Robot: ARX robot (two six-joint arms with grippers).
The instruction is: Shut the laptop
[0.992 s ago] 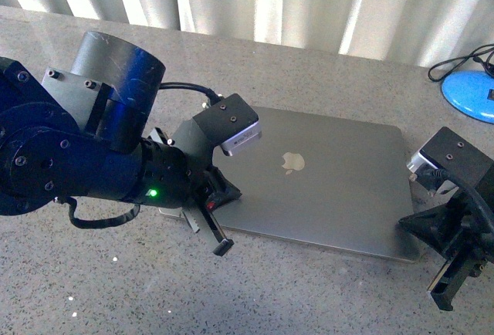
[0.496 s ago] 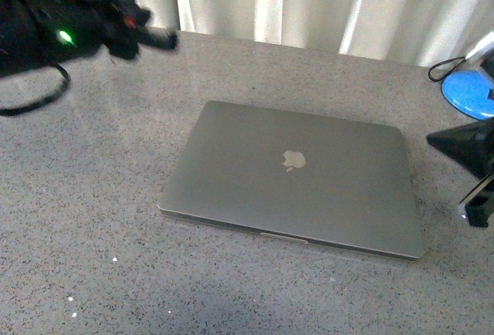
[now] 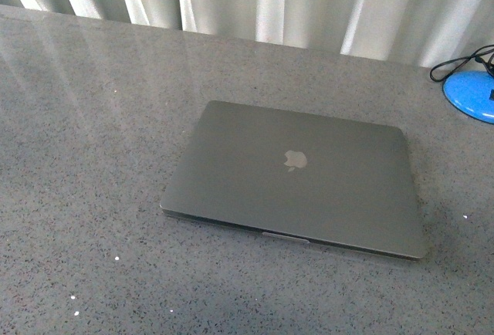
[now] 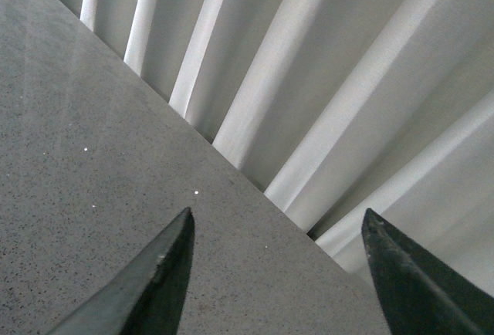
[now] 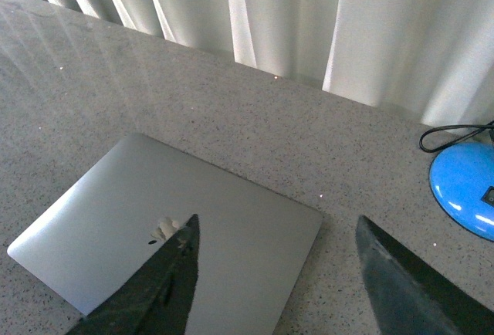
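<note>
On our grey speckled table (image 3: pixel 93 119), the laptop (image 3: pixel 297 177) lies shut. Our left gripper (image 4: pixel 278 231) and right gripper (image 5: pixel 274 235) gape, empty.

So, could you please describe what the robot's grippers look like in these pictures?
Only fingertips show, and only in the wrist views. The left gripper has two dark, nearly black fingers tapering to sharp wedge points, matte and slightly scuffed. The right gripper has the same dark pointed fingers. No cables, markings or arm casings are visible; the front view shows neither arm.
</note>
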